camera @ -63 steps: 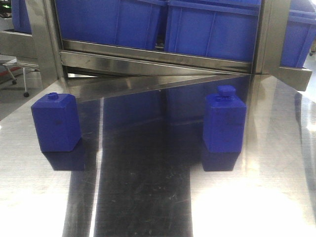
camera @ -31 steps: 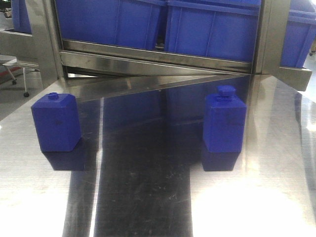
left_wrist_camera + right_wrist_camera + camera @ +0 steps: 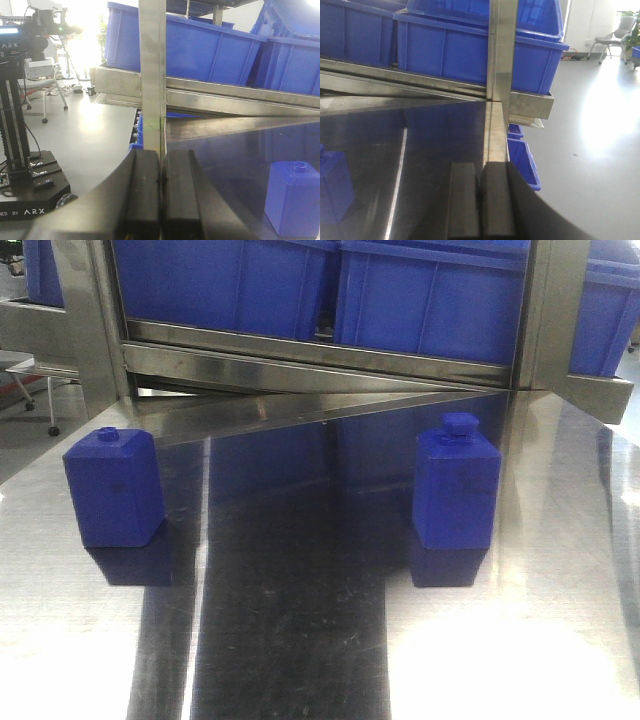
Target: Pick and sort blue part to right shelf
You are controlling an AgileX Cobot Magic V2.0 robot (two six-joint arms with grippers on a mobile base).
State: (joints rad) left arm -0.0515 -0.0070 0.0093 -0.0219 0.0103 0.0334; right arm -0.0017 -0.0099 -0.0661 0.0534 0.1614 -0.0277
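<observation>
Reflections on the polished steel counter [image 3: 300, 640] and a near-identical knob-topped blue plastic block [image 3: 112, 485] could misdirect the grab, as the deep-blue flat-capped bottle-shaped plastic part [image 3: 455, 490] stands well right of that block while left gripper [image 3: 161, 200] and right gripper [image 3: 481, 205] sit pinched together.

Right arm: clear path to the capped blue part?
Probably yes. The blue part stands alone on the table, nothing close around it. The right hand is shut and must open first.
</observation>
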